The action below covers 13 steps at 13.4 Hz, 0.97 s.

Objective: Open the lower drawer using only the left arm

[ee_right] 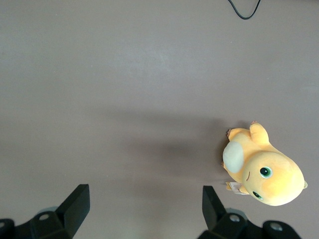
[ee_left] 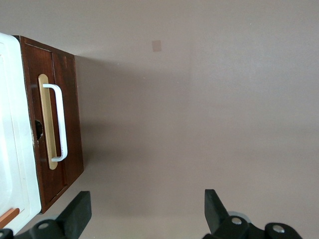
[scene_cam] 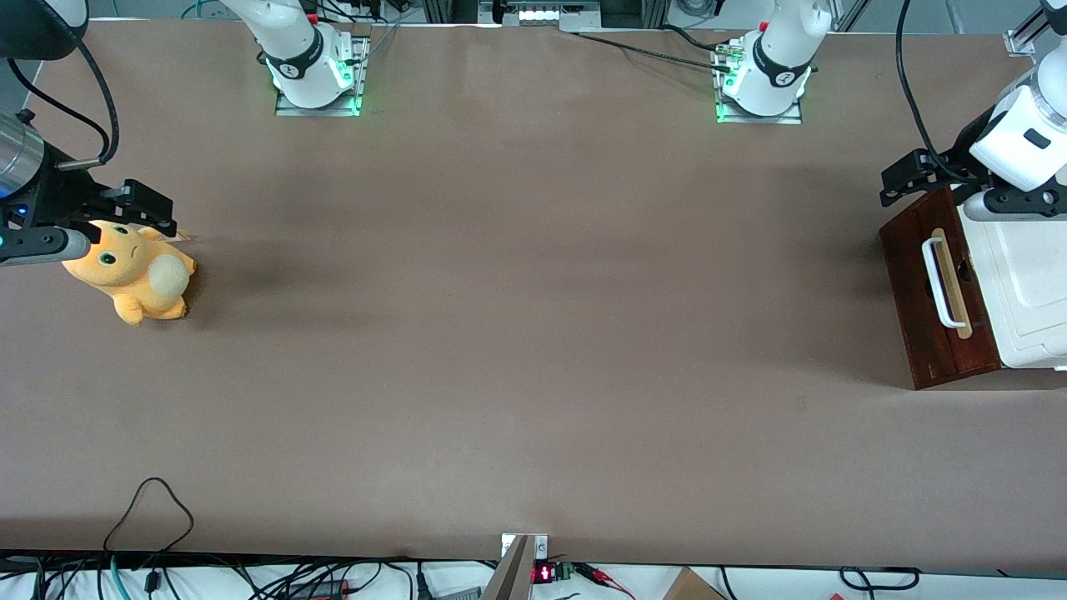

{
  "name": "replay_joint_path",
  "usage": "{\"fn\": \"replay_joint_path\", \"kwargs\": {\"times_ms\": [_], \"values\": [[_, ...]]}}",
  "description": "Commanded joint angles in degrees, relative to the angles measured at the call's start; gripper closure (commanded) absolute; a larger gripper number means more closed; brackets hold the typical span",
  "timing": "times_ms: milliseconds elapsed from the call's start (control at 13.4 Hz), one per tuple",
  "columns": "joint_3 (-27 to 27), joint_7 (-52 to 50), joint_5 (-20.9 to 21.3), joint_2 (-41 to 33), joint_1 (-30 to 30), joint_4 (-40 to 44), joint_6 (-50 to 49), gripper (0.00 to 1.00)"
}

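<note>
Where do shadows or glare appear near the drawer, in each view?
Front view: the gripper hangs above the lower drawer, which throws a soft shadow on the table; the white top looks washed out. Left wrist view: a shadow spreads in front of the drawer; the open fingers are dark.

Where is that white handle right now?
The white handle sits on the lower drawer front, toward the working arm's end of the table; the open gripper hovers beside the drawer, not touching.

Dark reddish-brown lower drawer [scene_cam: 938,296] closed, white bar handle [scene_cam: 940,282], left arm's tool [scene_cam: 904,177] hovering above, fingers spread
</note>
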Motion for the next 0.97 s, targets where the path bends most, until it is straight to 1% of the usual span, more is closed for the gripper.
{"fn": "replay_joint_path", "kwargs": {"times_ms": [0, 224, 449, 599, 748, 898], "values": [[-0.34, 0.82, -0.77, 0.31, 0.47, 1.42, -2.39, 0.00], [-0.35, 0.82, 0.28, 1.54, 0.38, 3.88, -3.89, 0.00], [-0.35, 0.91, -0.24, 1.63, 0.38, 3.53, -4.50, 0.00], [-0.26, 1.17, -0.42, 1.98, 0.38, 3.19, -6.61, 0.00], [-0.26, 1.17, 0.20, 3.21, 0.47, 3.36, -6.62, 0.00], [-0.17, 1.00, 0.37, 4.35, 0.73, 3.36, -4.35, 0.00]]}}
